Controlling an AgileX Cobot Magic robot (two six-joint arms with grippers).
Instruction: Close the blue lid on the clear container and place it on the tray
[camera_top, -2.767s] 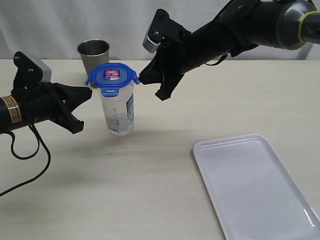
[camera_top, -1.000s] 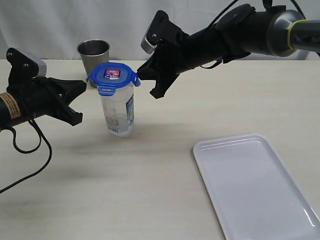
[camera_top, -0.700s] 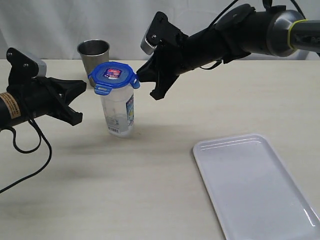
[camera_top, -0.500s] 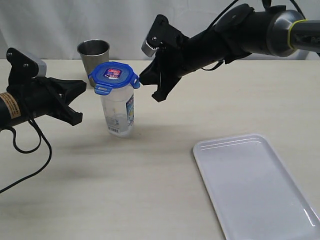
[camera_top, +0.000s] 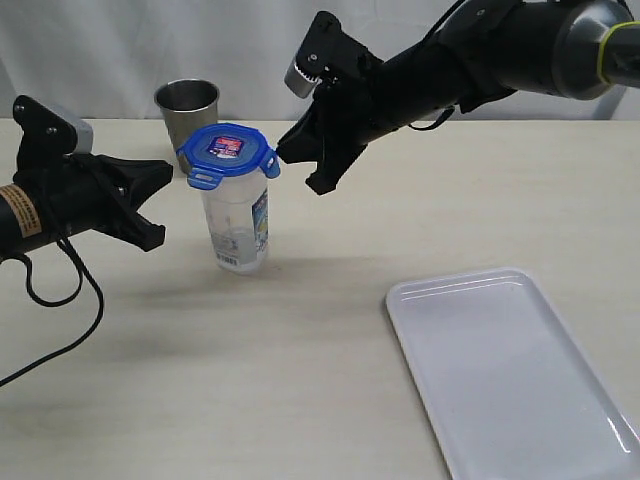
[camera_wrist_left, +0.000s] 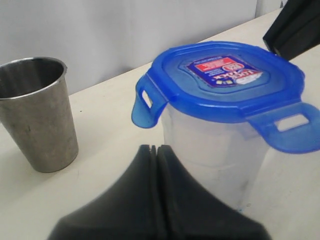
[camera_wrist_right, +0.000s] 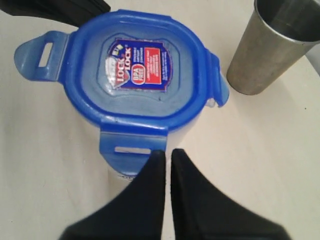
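The blue lid (camera_top: 227, 150) sits on top of the clear container (camera_top: 238, 225), slightly tilted, with its snap tabs flaring outward. The container stands upright on the table. My left gripper (camera_top: 170, 170) is shut and empty, its tip a short way left of the container, just below the lid (camera_wrist_left: 225, 85). My right gripper (camera_top: 281, 152) is shut with only a thin slit between its fingers. It hovers at the lid's right edge, its tip (camera_wrist_right: 166, 152) next to one flared tab of the lid (camera_wrist_right: 135, 65). The white tray (camera_top: 510, 370) lies at the front right.
A grey steel cup (camera_top: 187, 110) stands just behind the container, close to the lid's back edge; it also shows in the left wrist view (camera_wrist_left: 35, 115) and the right wrist view (camera_wrist_right: 280, 45). The left arm's black cable (camera_top: 60, 320) loops over the table at front left.
The left gripper drew back slightly left and up. The lid turned and tilted a little on the container. The right arm has just shifted slightly beside the lid.
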